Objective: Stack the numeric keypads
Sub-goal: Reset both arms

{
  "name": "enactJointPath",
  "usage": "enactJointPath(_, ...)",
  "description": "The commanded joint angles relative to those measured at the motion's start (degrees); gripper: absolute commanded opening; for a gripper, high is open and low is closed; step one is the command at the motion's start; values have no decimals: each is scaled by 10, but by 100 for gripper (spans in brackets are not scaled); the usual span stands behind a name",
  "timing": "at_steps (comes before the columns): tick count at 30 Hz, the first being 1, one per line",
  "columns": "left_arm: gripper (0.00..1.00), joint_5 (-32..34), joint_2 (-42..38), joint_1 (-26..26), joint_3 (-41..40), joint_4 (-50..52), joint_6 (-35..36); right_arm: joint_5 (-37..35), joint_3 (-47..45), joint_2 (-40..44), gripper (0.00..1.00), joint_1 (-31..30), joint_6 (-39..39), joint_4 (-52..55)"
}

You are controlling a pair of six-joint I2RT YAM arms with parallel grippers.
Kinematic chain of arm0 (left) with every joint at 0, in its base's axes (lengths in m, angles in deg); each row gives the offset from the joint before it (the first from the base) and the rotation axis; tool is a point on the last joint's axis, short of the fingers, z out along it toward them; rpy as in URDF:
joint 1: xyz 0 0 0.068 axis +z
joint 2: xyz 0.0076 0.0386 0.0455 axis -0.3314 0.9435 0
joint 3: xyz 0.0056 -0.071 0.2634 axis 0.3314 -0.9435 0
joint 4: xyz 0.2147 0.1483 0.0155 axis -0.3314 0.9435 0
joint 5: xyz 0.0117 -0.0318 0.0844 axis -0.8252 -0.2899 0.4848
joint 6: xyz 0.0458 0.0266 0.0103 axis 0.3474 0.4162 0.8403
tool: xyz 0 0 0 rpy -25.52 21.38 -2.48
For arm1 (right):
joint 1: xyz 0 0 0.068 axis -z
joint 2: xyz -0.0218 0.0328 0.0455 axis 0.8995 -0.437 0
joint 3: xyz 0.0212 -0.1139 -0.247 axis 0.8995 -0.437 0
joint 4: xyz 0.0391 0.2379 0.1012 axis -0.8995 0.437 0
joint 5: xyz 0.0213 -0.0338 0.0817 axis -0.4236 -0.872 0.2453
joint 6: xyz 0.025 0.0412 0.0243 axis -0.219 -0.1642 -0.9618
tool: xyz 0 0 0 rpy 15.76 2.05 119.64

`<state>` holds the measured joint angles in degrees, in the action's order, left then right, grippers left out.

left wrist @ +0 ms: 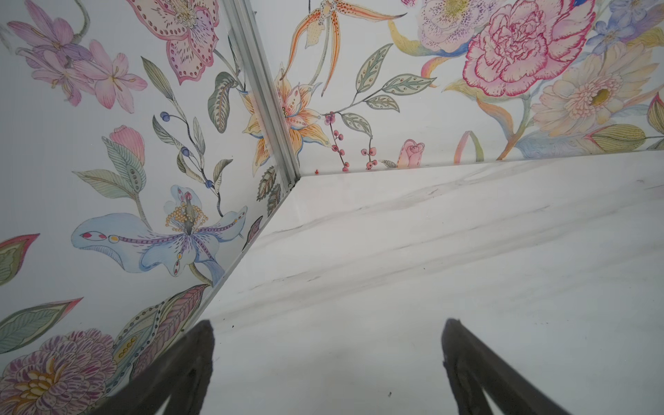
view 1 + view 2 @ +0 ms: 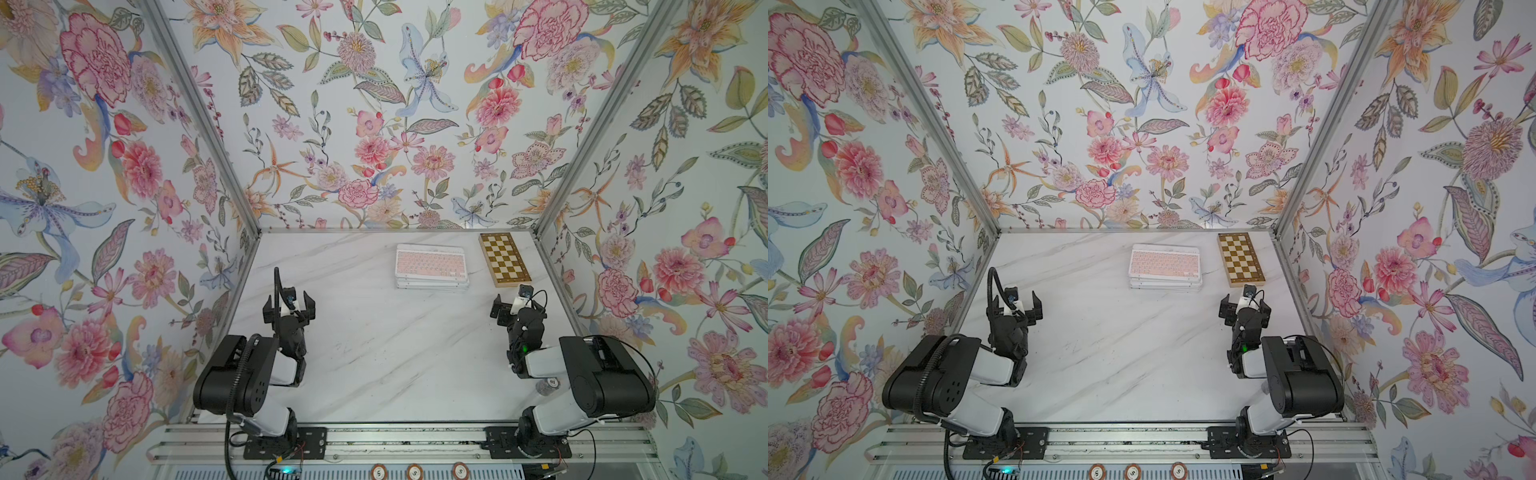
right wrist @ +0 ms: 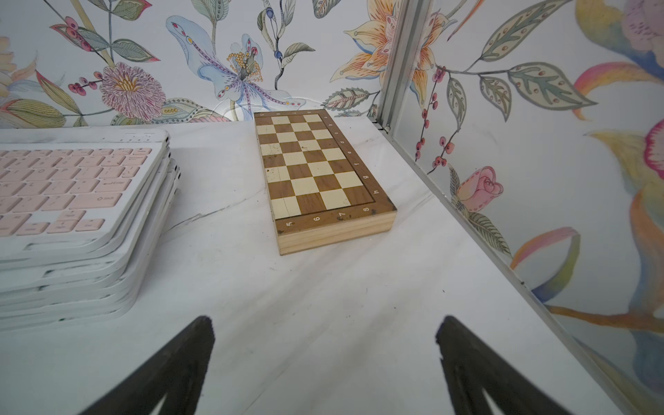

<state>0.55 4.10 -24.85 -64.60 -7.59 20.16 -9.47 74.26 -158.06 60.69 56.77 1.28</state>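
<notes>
Right wrist view alone shows key lettering on the numeric keypads (image 3: 72,187); left fingers (image 1: 172,373) and right fingers (image 3: 169,366) stand apart.

I can read 5, 6, 7, 8 and f, g, h on the chessboard (image 3: 316,169) border, and Shift on the top pink keypad (image 3: 54,187).

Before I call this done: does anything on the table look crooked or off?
Only the stack of keypads: its layers are staggered, edges stepping out rather than flush. The chessboard lies flat, apart from it.
</notes>
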Motion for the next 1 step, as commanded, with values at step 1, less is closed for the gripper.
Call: enactJointPath(1,99,-7,4,-3,5,-29,10,5,7,-1,99,-3,-6,-14)
